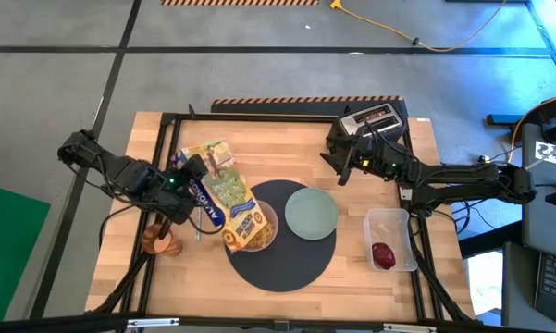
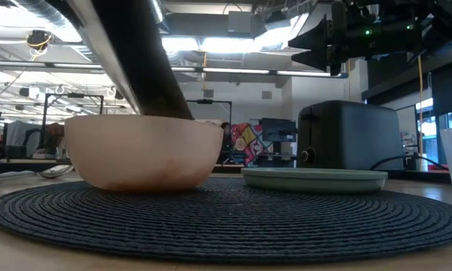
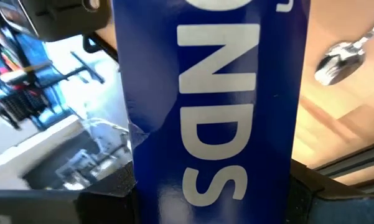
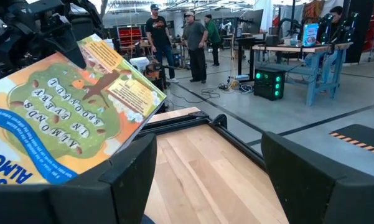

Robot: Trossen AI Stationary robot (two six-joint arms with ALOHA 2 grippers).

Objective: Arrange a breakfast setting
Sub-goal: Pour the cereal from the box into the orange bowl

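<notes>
From above, the left gripper clamps the cereal box, tilted with its long axis running down-right over the pink bowl on the dark mat at lower centre. The left wrist view shows the box between the jaws; the right gripper, upper right, spreads open

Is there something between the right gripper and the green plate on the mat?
Nothing visible. In the high view the right gripper hangs open beside the black toaster, and only bare table lies between it and the pale green plate. The cereal box, held by the left gripper, tilts over the pink bowl, off that path.
</notes>
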